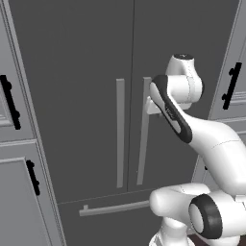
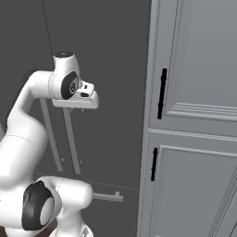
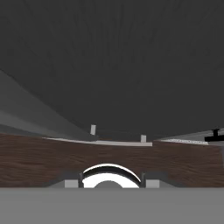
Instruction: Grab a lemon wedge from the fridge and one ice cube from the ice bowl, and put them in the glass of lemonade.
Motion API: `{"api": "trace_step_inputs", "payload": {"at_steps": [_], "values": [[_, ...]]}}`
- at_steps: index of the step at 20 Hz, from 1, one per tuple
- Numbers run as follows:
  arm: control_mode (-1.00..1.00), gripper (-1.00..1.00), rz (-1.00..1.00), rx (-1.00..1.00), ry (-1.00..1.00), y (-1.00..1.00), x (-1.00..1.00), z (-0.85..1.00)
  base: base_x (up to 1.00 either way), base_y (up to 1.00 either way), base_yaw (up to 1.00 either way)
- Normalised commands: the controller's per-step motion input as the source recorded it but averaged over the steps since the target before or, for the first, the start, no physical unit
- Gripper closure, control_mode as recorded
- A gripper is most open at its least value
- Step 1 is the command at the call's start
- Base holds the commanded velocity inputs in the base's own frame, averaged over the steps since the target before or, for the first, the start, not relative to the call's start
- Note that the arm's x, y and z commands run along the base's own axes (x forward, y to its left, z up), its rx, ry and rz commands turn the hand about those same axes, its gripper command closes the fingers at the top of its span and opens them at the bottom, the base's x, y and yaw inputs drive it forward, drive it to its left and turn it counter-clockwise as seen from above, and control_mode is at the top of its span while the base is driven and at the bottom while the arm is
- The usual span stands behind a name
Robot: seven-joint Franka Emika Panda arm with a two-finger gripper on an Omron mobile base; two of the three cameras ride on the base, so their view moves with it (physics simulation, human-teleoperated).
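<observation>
The gripper [image 2: 82, 109] sits at the upper end of the right-hand vertical handle [image 1: 142, 139] of the fridge [image 1: 77, 96], pressed up close to the dark door. From the left base view the hand is level with the top of that bar, its pale body partly covering it; from the right base view the fingers point down just in front of the same bar. Whether the fingers are clamped on the bar or merely beside it I cannot tell (the hand's own body hides the tips), nor how wide they stand. Both fridge doors are closed, the left-hand handle [image 1: 120, 133] hanging parallel just beside the first. Below them runs the drawer's horizontal bar [image 1: 113, 208]. In the hand view that bar [image 3: 118, 142] lies across the middle, with brown wood floor [image 3: 39, 159] under it. Light grey cabinets [image 2: 194, 120] with black handles [image 2: 162, 92] flank the fridge.
</observation>
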Motion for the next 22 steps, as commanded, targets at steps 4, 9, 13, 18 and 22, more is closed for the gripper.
{"api": "trace_step_inputs", "payload": {"at_steps": [4, 9, 13, 18, 22], "values": [[-1.00, -1.00, 0.00, 0.00, 0.00, 0.00, -0.03, 0.00, 0.00, 0.00, 0.00], [-1.00, -1.00, 0.00, 0.00, 0.00, 0.00, -0.11, 0.00, 0.00, 0.00, 0.00], [-1.00, -1.00, 0.00, 0.00, 0.00, 0.00, -0.25, 0.00, 0.00, 0.00, 0.00], [-1.00, -1.00, 0.00, 0.00, 0.00, 0.11, -0.35, 0.00, 0.00, 0.00, 0.00], [-1.00, -1.00, 0.00, 0.09, 0.00, -0.05, -0.44, -0.03, 0.00, 0.00, 0.00]]}}
